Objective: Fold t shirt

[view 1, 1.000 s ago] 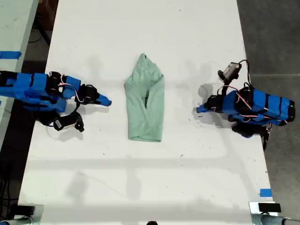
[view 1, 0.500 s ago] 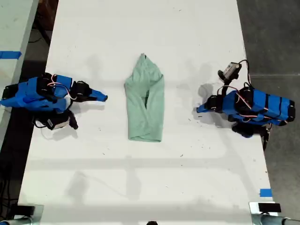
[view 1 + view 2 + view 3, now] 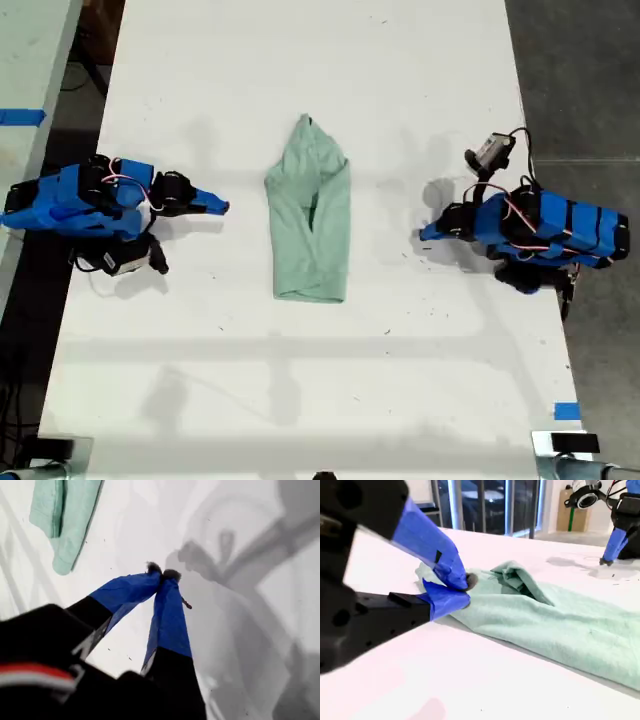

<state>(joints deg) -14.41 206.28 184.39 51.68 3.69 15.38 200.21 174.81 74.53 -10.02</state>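
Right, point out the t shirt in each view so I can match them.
Exterior view: the t shirt lies in the middle of the white table.
First wrist view: part of it shows beyond the shut fingers, apart from them.
Second wrist view: it stretches across just past the fingers.
Shared landmark: the white table.

White table [image 3: 300, 400], dark grey floor [image 3: 590, 80], blue tape marks [image 3: 566, 411], glass windows [image 3: 485, 505] behind
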